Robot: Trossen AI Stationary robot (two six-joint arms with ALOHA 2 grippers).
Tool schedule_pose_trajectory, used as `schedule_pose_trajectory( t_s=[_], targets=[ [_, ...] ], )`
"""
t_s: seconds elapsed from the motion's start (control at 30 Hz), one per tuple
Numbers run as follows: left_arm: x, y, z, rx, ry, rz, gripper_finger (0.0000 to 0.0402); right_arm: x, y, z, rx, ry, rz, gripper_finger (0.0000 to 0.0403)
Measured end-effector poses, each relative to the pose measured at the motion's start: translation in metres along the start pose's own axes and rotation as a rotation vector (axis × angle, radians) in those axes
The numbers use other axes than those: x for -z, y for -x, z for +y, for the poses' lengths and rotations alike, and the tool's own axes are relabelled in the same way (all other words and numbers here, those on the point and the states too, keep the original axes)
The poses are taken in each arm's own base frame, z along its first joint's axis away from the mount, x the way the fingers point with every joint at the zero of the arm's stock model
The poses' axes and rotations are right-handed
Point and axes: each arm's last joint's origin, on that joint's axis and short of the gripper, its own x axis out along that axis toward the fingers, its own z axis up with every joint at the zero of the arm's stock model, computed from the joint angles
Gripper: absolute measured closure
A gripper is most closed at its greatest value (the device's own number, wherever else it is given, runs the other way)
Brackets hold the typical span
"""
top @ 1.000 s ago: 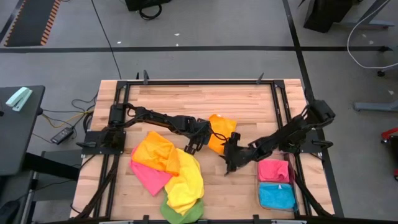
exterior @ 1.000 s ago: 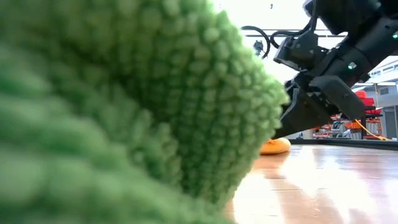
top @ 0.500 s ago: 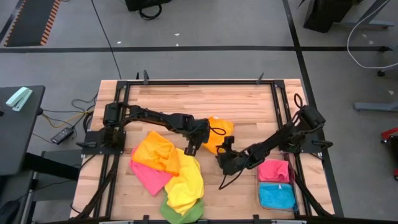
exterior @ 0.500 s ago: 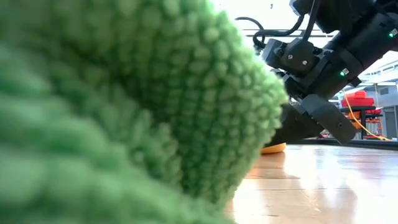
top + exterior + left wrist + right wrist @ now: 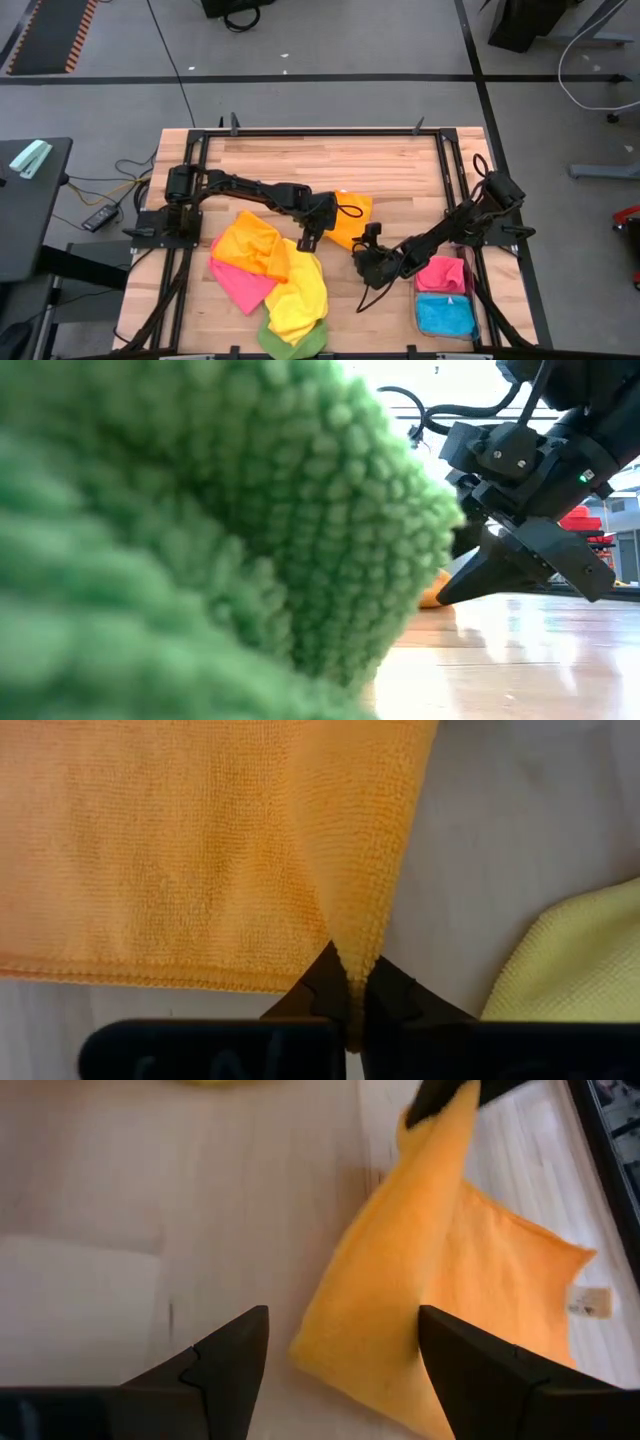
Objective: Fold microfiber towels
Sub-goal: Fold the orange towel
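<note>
Both arms have barely moved since a second ago, and the orange towel (image 5: 350, 218) has kept about the same shape. The left gripper (image 5: 307, 240) is clenched on one corner of the orange towel (image 5: 200, 850) — its wrist view shows the hem pinched between the dark fingers (image 5: 322, 982) with the cloth fanning away from them. The right gripper (image 5: 340, 1350) stands released, jaws spread wide, low over the wood table (image 5: 400, 170) just beside the orange cloth's near edge and touching nothing that I can see.

Beside them lies the unfolded heap: another orange towel (image 5: 250, 245) over a pink towel (image 5: 240, 285), a yellow towel (image 5: 297, 295) and a green towel (image 5: 292, 343), whose pile fills the low view (image 5: 200, 540). Folded pink (image 5: 441, 273) and blue (image 5: 445, 315) cloths sit in the clear bin (image 5: 417, 300).

My guess is the right gripper means to take a second corner. The risk lies there — open jaws coming in flat could shove the edge into a wrinkle instead of catching it, or nip two layers at once. The left grip is on very little hem, so a hard pull may slip it free.
</note>
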Motion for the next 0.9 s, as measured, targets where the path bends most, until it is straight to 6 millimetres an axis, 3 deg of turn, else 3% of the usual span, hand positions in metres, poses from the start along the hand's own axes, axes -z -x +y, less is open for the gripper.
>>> schedule_pose_trajectory(
  t_s=[0.27, 0.57, 0.73, 0.9],
  targets=[
    [0.0, 0.0, 0.0, -0.001, 0.007, -0.003, 0.0371, 0.001, 0.0, -0.001, 0.013, 0.01, 0.007, 0.0178],
    [-0.001, 0.0, -0.004, 0.043, 0.027, -0.006, 0.0392, 0.001, -0.001, -0.001, -0.006, -0.035, 0.01, 0.0283],
    [-0.001, -0.001, -0.017, 0.072, -0.006, 0.01, 0.0366, -0.002, 0.003, 0.007, -0.16, -0.066, -0.003, 0.0349],
    [-0.004, -0.002, -0.035, 0.209, -0.037, -0.007, 0.0363, -0.016, 0.013, 0.014, -0.335, -0.115, -0.026, 0.0362]
  ],
)
